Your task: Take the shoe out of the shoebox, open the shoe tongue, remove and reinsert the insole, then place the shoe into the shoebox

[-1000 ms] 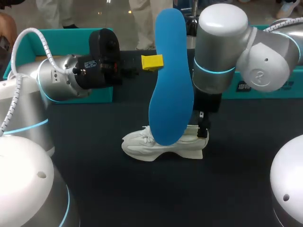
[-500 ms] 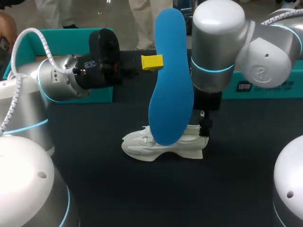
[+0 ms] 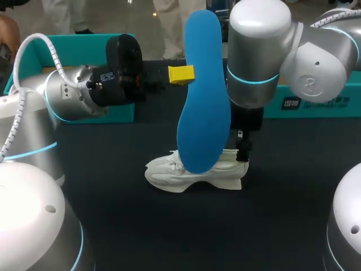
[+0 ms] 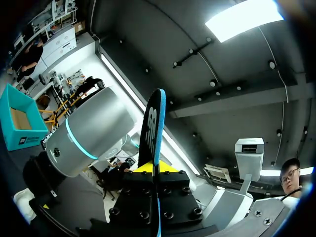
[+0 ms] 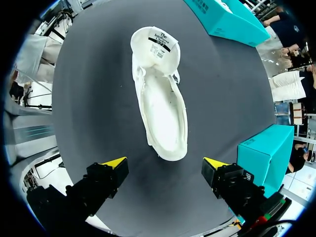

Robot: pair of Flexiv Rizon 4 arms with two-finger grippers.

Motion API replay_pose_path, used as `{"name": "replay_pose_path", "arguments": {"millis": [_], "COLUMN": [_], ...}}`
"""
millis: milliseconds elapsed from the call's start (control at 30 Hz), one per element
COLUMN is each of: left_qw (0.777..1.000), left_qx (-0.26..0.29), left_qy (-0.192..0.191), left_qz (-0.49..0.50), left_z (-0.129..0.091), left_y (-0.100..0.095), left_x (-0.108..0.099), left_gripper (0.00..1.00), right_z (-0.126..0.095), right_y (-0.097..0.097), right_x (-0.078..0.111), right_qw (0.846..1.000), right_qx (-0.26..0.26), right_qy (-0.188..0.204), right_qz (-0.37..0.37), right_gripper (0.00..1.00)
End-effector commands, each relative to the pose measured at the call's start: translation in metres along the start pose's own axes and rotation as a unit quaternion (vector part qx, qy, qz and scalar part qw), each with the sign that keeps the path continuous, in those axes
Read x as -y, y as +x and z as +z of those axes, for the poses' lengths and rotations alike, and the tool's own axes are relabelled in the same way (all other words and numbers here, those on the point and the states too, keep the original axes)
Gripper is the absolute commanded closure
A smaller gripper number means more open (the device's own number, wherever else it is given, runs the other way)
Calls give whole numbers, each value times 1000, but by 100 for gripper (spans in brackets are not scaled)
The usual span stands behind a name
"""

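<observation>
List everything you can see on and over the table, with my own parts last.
insole: one, blue, held upright over the shoe.
shoe: one, white, on its sole mid-table, opening up, no insole inside.
teal boxes: two, at the table's far side, one behind the left arm, one behind the right arm.
table: one, dark, under everything.
left tool: one, yellow tips, shut on the insole's edge.
right tool: one, yellow tips, open, above the shoe, touching nothing.
</observation>
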State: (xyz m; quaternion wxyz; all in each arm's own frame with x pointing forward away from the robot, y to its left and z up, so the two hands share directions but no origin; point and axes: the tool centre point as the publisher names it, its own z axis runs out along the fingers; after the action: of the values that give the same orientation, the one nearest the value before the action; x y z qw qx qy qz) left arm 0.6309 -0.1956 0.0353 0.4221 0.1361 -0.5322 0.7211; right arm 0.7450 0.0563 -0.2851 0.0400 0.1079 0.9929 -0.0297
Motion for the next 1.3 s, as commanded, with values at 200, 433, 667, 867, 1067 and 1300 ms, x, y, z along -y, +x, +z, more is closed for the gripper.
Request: {"name": "replay_pose_path", "arguments": {"millis": [200, 433, 667, 867, 1067, 1300], "left_qw": [1000, 1000, 1000, 1000, 1000, 1000], "left_qx": [0, 0, 0, 0, 0, 0], "left_qy": [1, 1, 1, 1, 1, 1], "left_qz": [0, 0, 0, 0, 0, 0], "left_z": [1, 1, 1, 1, 1, 1], "left_y": [0, 0, 0, 0, 0, 0], "left_x": [0, 0, 0, 0, 0, 0], "left_gripper": [100, 100, 100, 100, 100, 100], "right_z": [1, 1, 4, 6, 11, 25], "right_y": [0, 0, -10, -30, -44, -40], "right_x": [0, 0, -8, -28, -51, -74], "right_qw": [1000, 1000, 1000, 1000, 1000, 999], "right_qx": [0, 0, 0, 8, 12, -5], "right_qy": [1, 1, 2, -4, -5, -11], "right_qz": [0, 0, -3, -5, -16, -42], "right_gripper": [0, 0, 0, 0, 0, 0]}}
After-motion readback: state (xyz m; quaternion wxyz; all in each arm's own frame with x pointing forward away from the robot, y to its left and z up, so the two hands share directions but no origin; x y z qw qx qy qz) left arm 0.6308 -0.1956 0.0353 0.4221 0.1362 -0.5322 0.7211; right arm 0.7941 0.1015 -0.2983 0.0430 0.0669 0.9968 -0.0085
